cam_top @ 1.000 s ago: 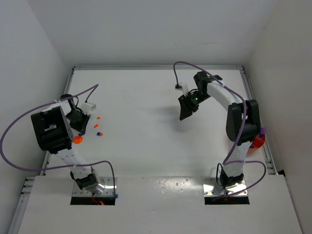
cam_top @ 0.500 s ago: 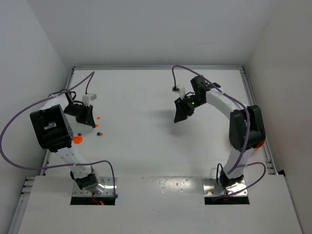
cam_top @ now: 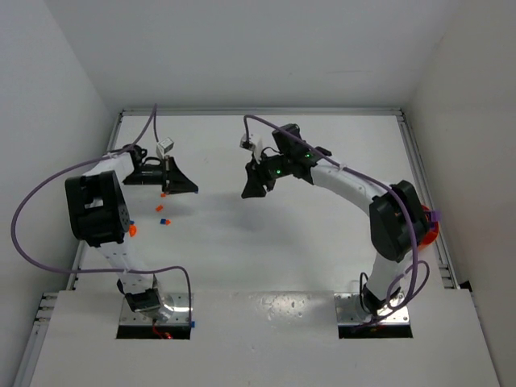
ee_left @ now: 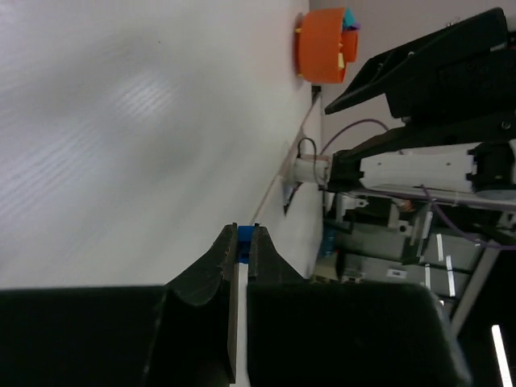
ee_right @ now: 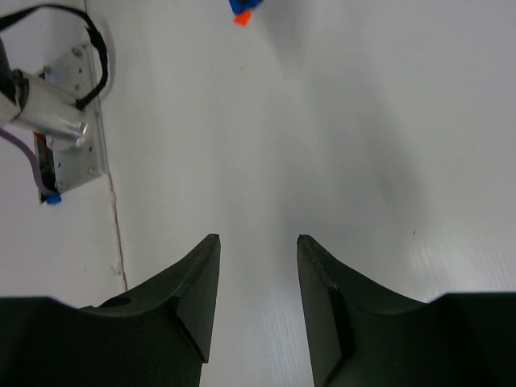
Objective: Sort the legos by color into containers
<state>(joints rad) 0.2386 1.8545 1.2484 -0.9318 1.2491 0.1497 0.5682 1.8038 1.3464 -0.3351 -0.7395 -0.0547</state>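
Observation:
My left gripper point(cam_top: 192, 187) reaches right from the table's left side, shut on a small blue lego point(ee_left: 243, 235) pinched at its fingertips point(ee_left: 256, 242). Loose legos lie below it: orange ones point(cam_top: 159, 209) and a blue-and-orange pair point(cam_top: 164, 220), the same pair point(ee_right: 240, 10) showing at the top of the right wrist view. My right gripper point(cam_top: 249, 192) hangs over the table's middle, open, with nothing between its fingers point(ee_right: 310, 250). The orange container point(ee_left: 322, 44) holds coloured bricks. From above only a sliver of it point(cam_top: 431, 231) shows behind the right arm.
An orange piece point(cam_top: 131, 230) sits by the left arm's upright link. The left arm's base plate point(ee_right: 72, 149) and cable lie to the left in the right wrist view. Walls close the table on three sides.
The left gripper shut on the blue lego and swung right, away from the loose bricks. The right arm swept left toward the table's middle, jaws unchanged.

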